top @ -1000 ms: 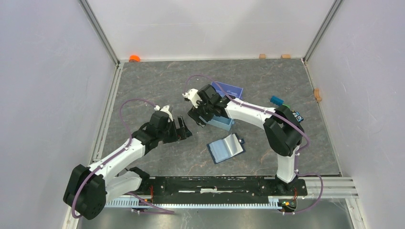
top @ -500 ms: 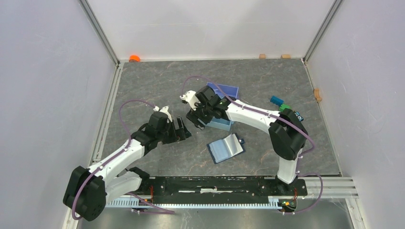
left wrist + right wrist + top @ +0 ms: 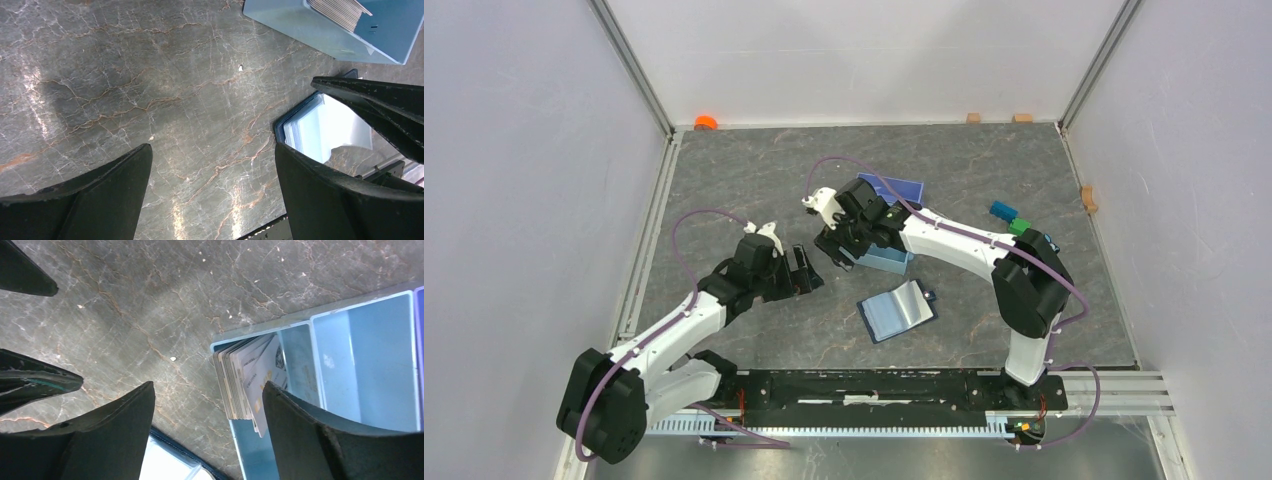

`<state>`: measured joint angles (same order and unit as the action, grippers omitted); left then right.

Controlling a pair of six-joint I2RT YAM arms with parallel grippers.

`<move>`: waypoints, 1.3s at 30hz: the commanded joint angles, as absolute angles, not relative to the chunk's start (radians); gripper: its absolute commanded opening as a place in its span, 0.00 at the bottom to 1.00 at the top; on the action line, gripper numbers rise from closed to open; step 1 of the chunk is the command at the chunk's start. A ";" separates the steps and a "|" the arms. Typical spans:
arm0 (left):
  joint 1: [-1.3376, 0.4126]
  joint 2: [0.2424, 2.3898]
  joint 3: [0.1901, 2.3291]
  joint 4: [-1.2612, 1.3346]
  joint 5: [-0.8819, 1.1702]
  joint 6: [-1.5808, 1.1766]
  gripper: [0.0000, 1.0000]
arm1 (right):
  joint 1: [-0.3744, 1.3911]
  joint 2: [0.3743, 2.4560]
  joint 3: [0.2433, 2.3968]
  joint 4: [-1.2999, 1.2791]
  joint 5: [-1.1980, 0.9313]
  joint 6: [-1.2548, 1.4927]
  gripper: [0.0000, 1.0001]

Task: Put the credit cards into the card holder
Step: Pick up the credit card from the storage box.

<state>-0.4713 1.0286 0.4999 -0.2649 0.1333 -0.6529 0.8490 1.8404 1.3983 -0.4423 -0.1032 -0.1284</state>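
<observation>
The credit cards stand on edge as a stack in the end compartment of a light-blue tray; they also show in the left wrist view. The card holder, a navy wallet, lies open and flat on the table in front of the tray; it also shows in the left wrist view and the right wrist view. My right gripper is open and empty, just above the tray's card end. My left gripper is open and empty, low over bare table left of the wallet.
A dark blue open compartment adjoins the tray's back end. Small blue and green blocks sit at the right. An orange thing and wooden blocks lie by the back wall. Enclosure walls surround the table.
My right gripper has shifted slightly left and back over the tray's card end. My left gripper has edged slightly left. The tray's back end has shifted slightly left; the wallet has not moved.
</observation>
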 commanded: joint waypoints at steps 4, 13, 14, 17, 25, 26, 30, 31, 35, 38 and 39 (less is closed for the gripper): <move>-0.463 1.039 0.496 -0.262 0.149 -0.607 0.98 | 0.849 1.844 1.402 -0.429 -0.006 -0.176 0.87; -0.460 1.043 0.495 -0.264 0.149 -0.603 0.98 | 0.816 1.904 1.365 -0.404 -0.020 -0.195 0.88; -0.460 1.044 0.495 -0.264 0.149 -0.604 0.98 | 0.815 1.910 1.361 -0.404 -0.035 -0.196 0.88; -0.460 1.043 0.495 -0.264 0.147 -0.602 0.98 | 0.814 1.914 1.359 -0.417 -0.077 -0.195 0.87; -0.459 1.044 0.493 -0.262 0.146 -0.601 0.98 | 0.821 1.830 1.341 -0.428 -0.139 -0.192 0.81; -0.458 1.044 0.492 -0.262 0.146 -0.601 0.98 | 0.821 1.822 1.343 -0.432 -0.151 -0.193 0.81; -0.458 1.046 0.489 -0.261 0.144 -0.601 0.98 | 0.822 1.806 1.353 -0.450 -0.171 -0.193 0.79; -0.457 1.046 0.489 -0.262 0.144 -0.600 0.98 | 0.823 1.805 1.357 -0.457 -0.171 -0.195 0.79; -0.457 1.043 0.488 -0.261 0.146 -0.601 0.98 | 0.826 1.800 1.361 -0.466 -0.171 -0.199 0.77; -0.457 1.044 0.487 -0.261 0.146 -0.599 0.98 | 0.827 1.799 1.363 -0.464 -0.171 -0.199 0.74; -0.457 1.045 0.488 -0.261 0.146 -0.600 0.98 | 0.828 1.798 1.362 -0.462 -0.171 -0.198 0.73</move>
